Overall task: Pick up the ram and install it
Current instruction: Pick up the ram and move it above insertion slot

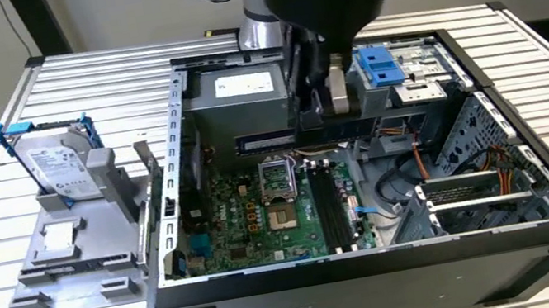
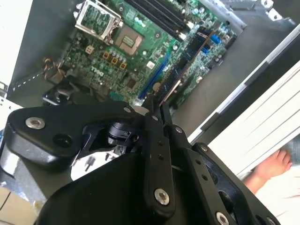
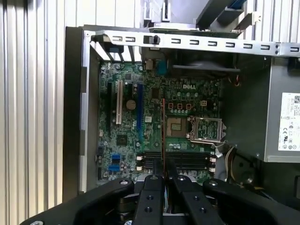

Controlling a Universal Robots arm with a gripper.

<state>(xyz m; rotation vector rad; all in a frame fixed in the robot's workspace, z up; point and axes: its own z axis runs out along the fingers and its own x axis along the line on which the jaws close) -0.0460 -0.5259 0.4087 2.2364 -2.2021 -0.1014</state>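
Note:
My gripper is shut on the ram, a long dark stick held level above the green motherboard inside the open computer case. In the first wrist view the ram shows edge-on, reaching out from the closed fingertips. The long black motherboard slots lie below it, and the ram runs crosswise to them. It hangs apart from the board, near the grey power supply.
A white-labelled hard drive in a blue bracket stands on a grey fixture at the exterior view's left. Case walls, a blue drive cage and orange cables surround the board. Part of a person shows beside the table.

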